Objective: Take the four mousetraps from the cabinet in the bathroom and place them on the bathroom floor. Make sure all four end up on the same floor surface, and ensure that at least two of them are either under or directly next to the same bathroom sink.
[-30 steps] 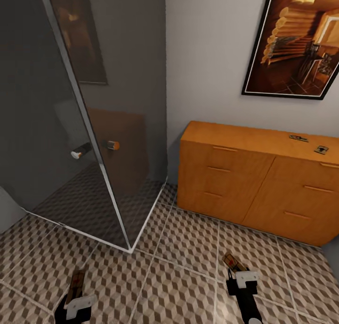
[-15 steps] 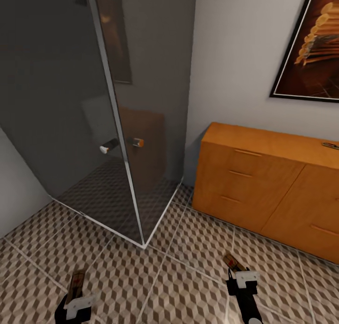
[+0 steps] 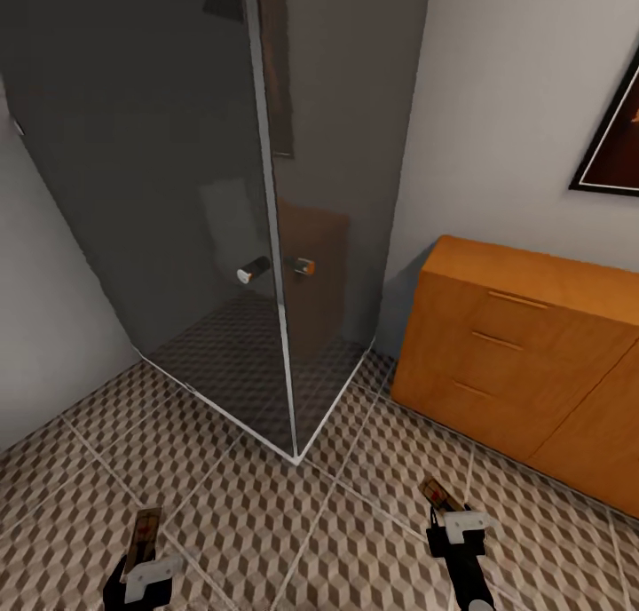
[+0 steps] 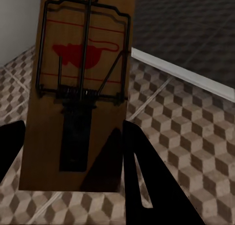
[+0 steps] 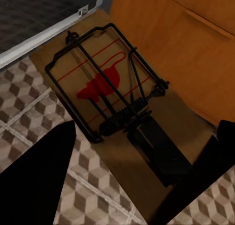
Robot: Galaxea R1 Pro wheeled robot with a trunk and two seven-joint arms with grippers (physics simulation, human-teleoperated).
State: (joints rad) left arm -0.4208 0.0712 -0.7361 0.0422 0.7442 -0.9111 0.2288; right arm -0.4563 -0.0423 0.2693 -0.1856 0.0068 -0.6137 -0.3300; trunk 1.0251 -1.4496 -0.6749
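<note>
View has swung left past the orange-brown wooden cabinet [image 3: 532,353]; both pincers, left [image 3: 142,565] and right [image 3: 454,524], each grasping a tan wooden mousetrap [image 4: 81,95], seeking the sink

Home bathrm: glass shower enclosure [image 3: 266,238], patterned floor tiles [image 3: 266,522], wood cabinet [image 3: 524,362].
</note>
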